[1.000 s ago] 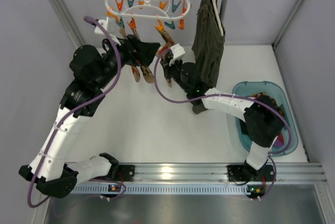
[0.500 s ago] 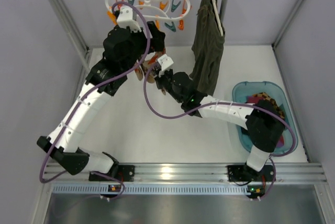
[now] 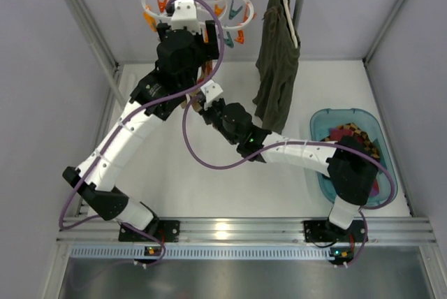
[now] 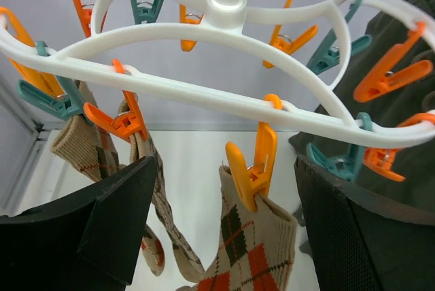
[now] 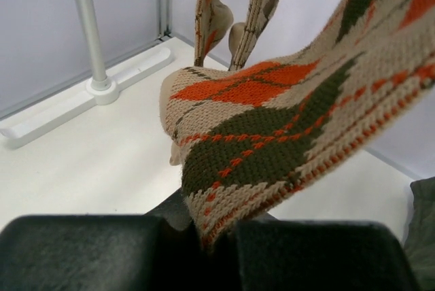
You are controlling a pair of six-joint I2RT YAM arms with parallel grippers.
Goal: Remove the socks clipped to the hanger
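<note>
Socks [image 5: 272, 134] hang clipped under the hanger [image 4: 204, 94] — your right gripper [image 5: 217, 243] pinches a tan one, your left gripper [image 4: 224, 236] gapes wide just under the hanger. Green cloth [image 3: 277, 54] hangs beside it.

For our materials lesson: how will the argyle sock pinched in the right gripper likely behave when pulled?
Probably floppy: the argyle sock bends loosely above the right gripper. Likely stretchy and not slippery, given its coarse knit.
</note>
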